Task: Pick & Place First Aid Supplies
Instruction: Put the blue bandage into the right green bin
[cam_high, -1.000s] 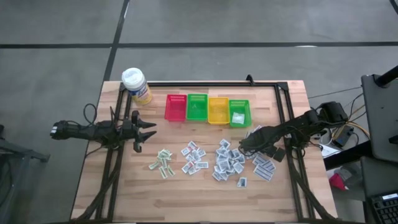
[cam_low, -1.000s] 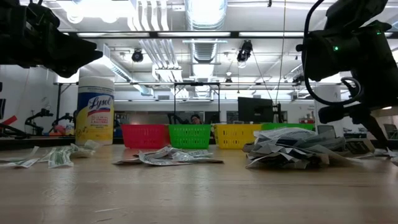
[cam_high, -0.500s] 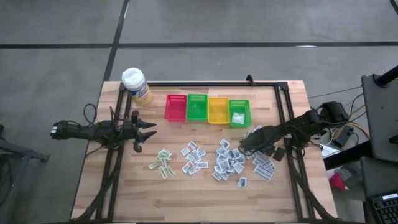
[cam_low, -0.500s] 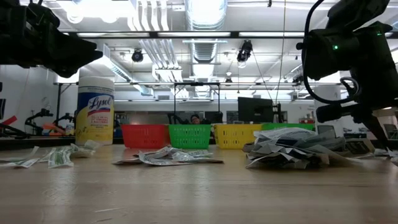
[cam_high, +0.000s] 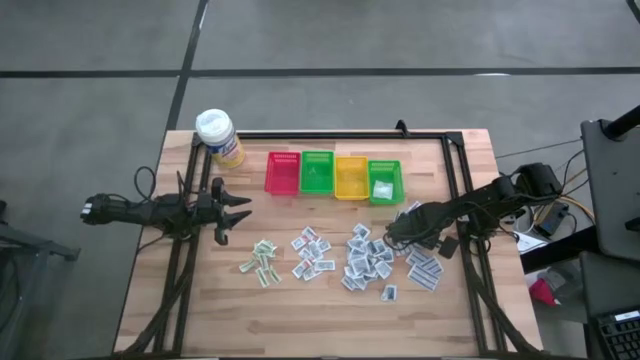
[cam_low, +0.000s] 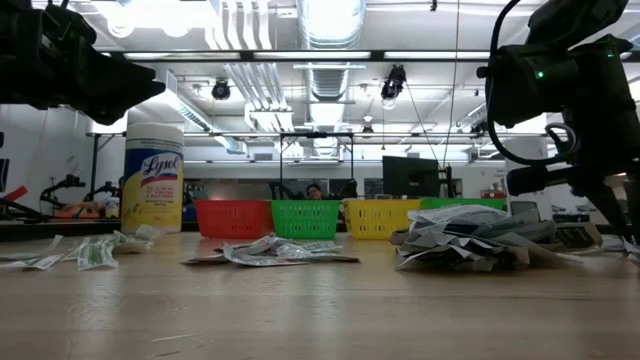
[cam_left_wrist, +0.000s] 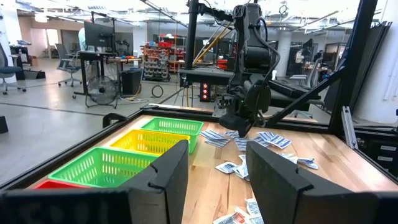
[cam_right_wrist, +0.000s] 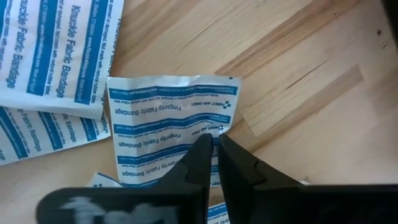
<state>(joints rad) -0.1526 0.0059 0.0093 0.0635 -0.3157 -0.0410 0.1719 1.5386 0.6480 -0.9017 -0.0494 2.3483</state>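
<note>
Supplies: the small flat white paper packets with blue or green print (cam_high: 372, 258) lie loose in a few clusters across the middle of the pale wooden plank worktop (cam_high: 300, 315), the thickest heap towards its right edge; one more packet sits in the green basket nearest that edge.
Right gripper (cam_right_wrist: 213, 158): down on the heap near the right edge, its jaws drawn together on the rim of one white fabric-bandage packet with blue stripes (cam_right_wrist: 163, 127), which lies flat on the wood.
Left gripper (cam_high: 238, 212): waiting above the left side of the worktop, jaws apart and holding nothing.
Handling: each packet looks nearly weightless, thin and limp; I judge it will bend or flutter rather than resist.
Hold: an edge pinch seems the only way, as there is no thickness to clasp.
Risk: neighbours overlap, so a second packet may come up too.
Baskets: four small plastic mesh baskets (cam_high: 336, 177), red, green, yellow and green, stand in a row towards the far edge; rigid lattice walls.
Bottle: a yellow plastic canister with a white cap (cam_high: 219, 137) stands at the far left corner.
</note>
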